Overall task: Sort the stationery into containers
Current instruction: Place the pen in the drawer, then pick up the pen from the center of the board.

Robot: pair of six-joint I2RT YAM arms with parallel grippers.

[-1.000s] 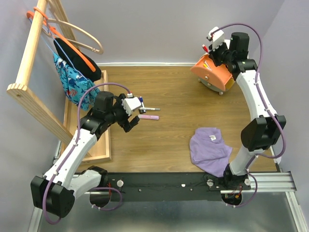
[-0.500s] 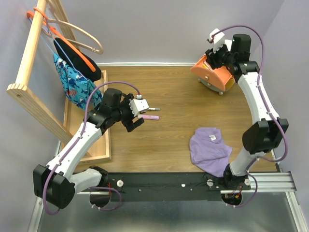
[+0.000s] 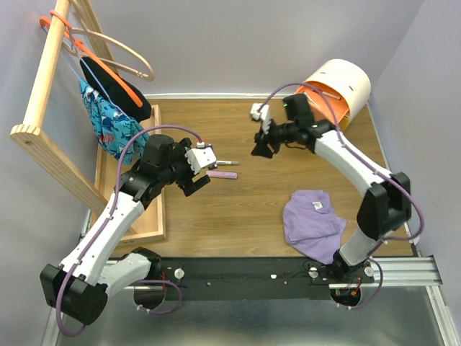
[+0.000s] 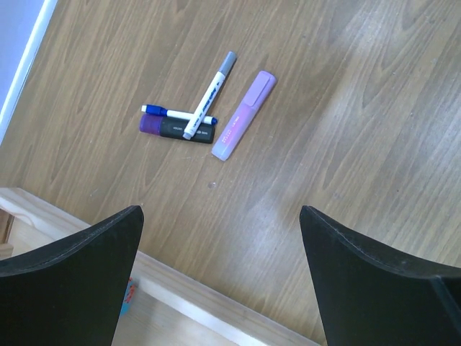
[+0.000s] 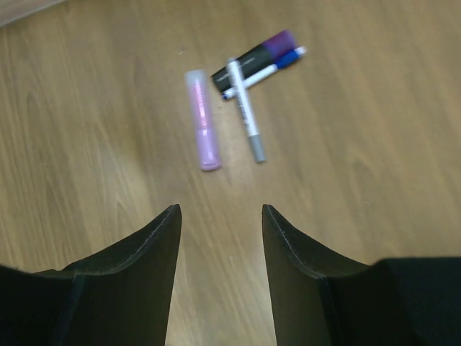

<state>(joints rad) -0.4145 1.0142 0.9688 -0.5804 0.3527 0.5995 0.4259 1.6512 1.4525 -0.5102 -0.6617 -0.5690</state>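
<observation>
Black fingers (image 4: 86, 259) of the left gripper (image 4: 220, 216) are being held wide apart and empty above the wooden table (image 4: 360, 108). The right gripper (image 5: 220, 209) is being held spread, with nothing between. In both wrist views, a pink bar (image 4: 243, 115), white marker (image 4: 212, 90), blue pen (image 4: 173, 113) and black-purple marker (image 4: 173, 129) are being shown lying clustered; the cream drawer unit (image 3: 342, 83) is being shown at the far right corner in the top external view.

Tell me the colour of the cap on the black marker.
The cap is purple, clearest in the left wrist view.
</observation>
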